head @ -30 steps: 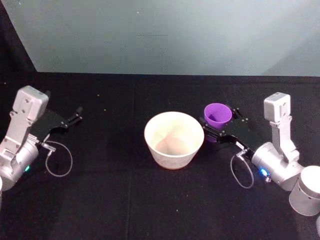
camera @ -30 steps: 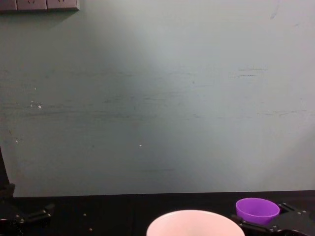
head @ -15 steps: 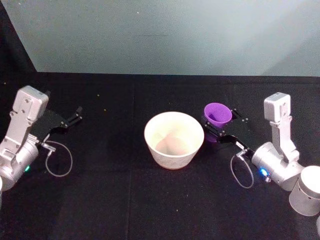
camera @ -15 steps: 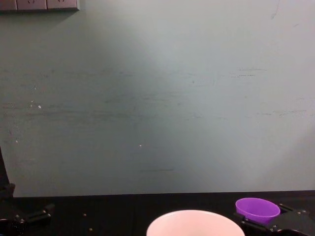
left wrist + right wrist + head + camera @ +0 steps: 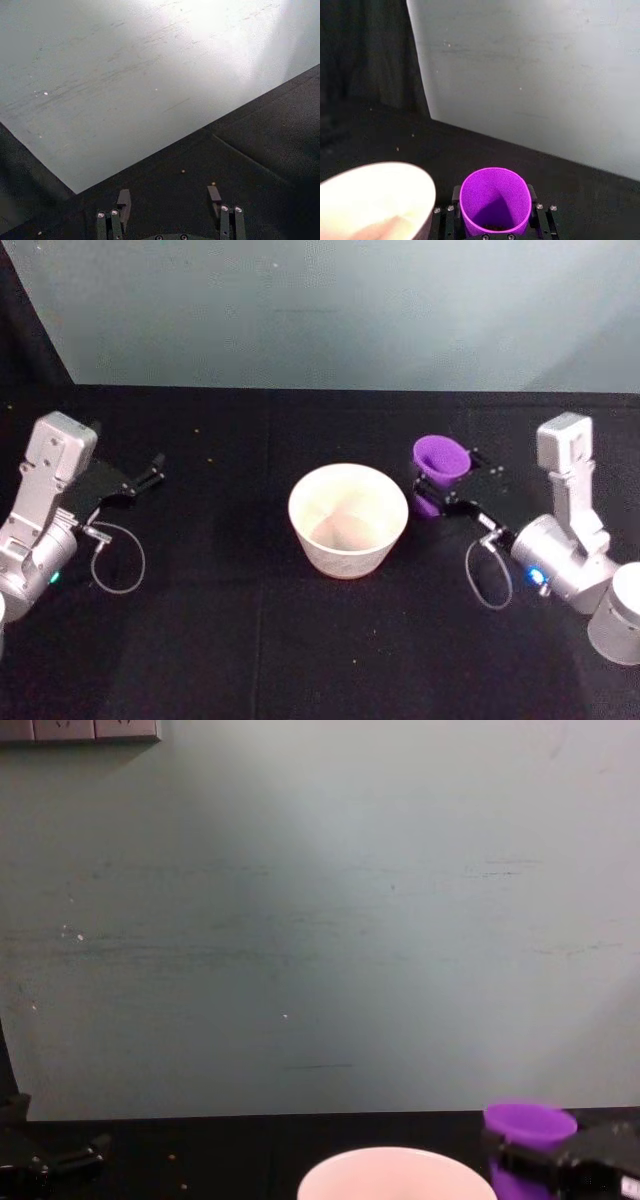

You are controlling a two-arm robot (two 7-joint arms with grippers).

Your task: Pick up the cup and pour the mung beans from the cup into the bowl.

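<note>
Right claw (image 5: 438,492) is clamped on the purple cup (image 5: 439,458), high on its wall, just right of the bowl (image 5: 345,552). Mung beans (image 5: 495,227) lie deep inside. I judge the cup light, smooth and a little squashable, so a firm side hold suits tilting. Left claw (image 5: 150,472) sits parked far left, spread wide.

Purple cup (image 5: 440,460) in right pincer (image 5: 436,486), just right of bowl (image 5: 301,503); left pincer (image 5: 155,471) idle far left.
</note>
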